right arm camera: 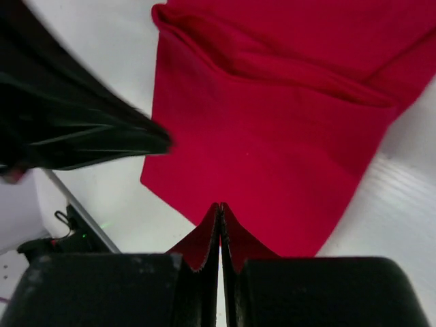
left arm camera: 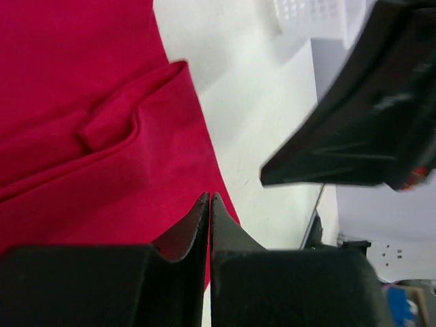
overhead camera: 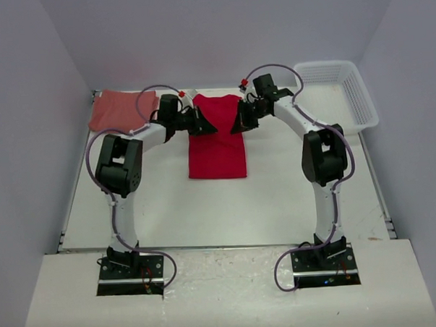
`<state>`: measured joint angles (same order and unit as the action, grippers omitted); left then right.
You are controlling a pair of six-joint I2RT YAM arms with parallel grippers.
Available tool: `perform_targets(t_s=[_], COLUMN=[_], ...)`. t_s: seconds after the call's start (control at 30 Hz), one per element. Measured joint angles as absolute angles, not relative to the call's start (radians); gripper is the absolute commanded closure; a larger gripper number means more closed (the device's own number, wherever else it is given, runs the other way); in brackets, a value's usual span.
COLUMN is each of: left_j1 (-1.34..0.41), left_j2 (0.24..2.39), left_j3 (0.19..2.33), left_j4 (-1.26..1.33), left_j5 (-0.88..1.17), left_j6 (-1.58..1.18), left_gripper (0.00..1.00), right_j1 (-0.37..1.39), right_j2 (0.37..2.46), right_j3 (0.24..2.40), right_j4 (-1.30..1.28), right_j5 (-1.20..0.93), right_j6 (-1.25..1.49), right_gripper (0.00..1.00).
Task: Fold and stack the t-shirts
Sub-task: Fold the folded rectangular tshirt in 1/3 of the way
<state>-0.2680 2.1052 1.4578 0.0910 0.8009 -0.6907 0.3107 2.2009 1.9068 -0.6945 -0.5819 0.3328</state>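
The bright red t-shirt (overhead camera: pixel 216 153) is lying in the middle of the desk (overhead camera: pixel 227 206), already narrowed into a long strip. The paler salmon-red t-shirt (overhead camera: pixel 118 110) is sitting well apart at the far-left corner, and the white basket (overhead camera: pixel 341 93) is standing at the far right.

The left end effector (left arm camera: pixel 210 199) and the right end effector (right arm camera: pixel 220 206) are both raised above the desk at the far end of the red strip, one on each side edge. Both are clenched tight, fingertips meeting. The wrist views are too close to say whether either is actually pinching cloth; each may be catching only the edge, or nothing.

That is where the trouble is lying. If one side is holding fabric and the other is not, a lift is going to drag the strip askew and spoil the fold. If only the top layer is being pinched, the tucked sleeve layers are likely to fall open. The two arms are also working near each other, so drawing inward is risking a knock.
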Motion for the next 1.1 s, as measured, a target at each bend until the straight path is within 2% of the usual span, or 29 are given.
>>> perform_targets(t_s=[0.17,0.37,0.67,1.1], left_j1=[-0.327,-0.331,-0.319,-0.301], left_j2=[2.262,2.329,2.415,2.507], left_j3=[1.478,1.551,1.674,1.769], left_j4=[0.137,0.155,0.168,0.111], left_j5=[0.87,0.892,0.889,0.877], left_j6=[-0.752,-0.779,-0.778,-0.766], left_gripper=[1.0,1.0,1.0,1.0], right_j1=[0.332,0.355,0.438,0.431], right_j2=[2.196,2.194,2.139,2.019], right_j3=[1.776,1.603,1.437,1.262], right_j4=[-0.595,-0.539,-0.505,-0.415], right_j5=[-0.674,-0.699,-0.603,-0.533], right_j6=[0.386,0.435,0.47,0.53], right_gripper=[1.0,1.0,1.0,1.0])
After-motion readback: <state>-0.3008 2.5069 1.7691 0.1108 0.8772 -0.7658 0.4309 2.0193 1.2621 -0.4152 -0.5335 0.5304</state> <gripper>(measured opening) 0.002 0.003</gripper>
